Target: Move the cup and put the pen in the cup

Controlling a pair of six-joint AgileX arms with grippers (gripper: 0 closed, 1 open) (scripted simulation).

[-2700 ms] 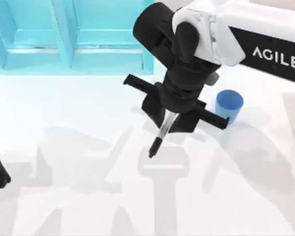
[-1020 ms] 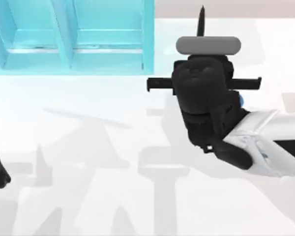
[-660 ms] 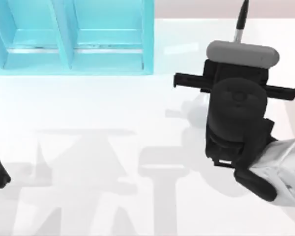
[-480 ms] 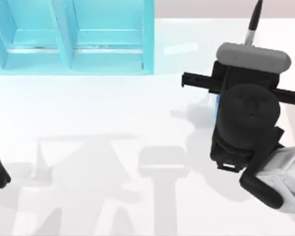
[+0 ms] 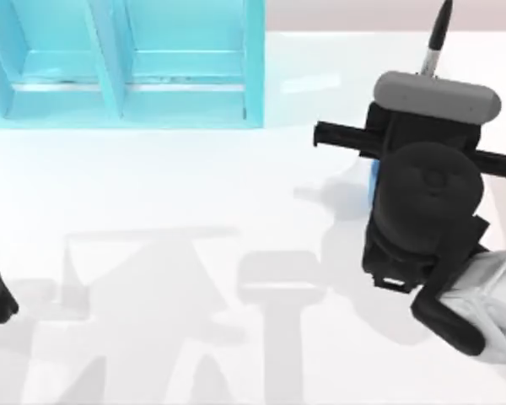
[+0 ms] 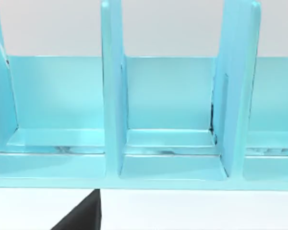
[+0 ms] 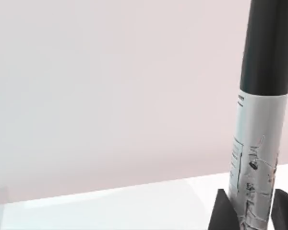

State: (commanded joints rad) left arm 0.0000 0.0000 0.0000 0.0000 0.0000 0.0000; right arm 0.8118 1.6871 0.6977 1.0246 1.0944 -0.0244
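The right claw [image 7: 249, 211] grips the upright pen [image 7: 259, 143] by its printed grey barrel, black cap uppermost.

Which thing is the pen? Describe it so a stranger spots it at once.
Go to the white table's right side in the top view, where the right arm's gripper covers most of a small blue plastic cup. Clamped in that gripper is the slim marker pen. Its black cap and grey-white printed barrel, long and thin, set it apart from the plain blue cup.

A turquoise shelf unit [image 5: 126, 63] with upright dividers [image 6: 113, 96] stood at the back left of the white counter [image 5: 152, 186].
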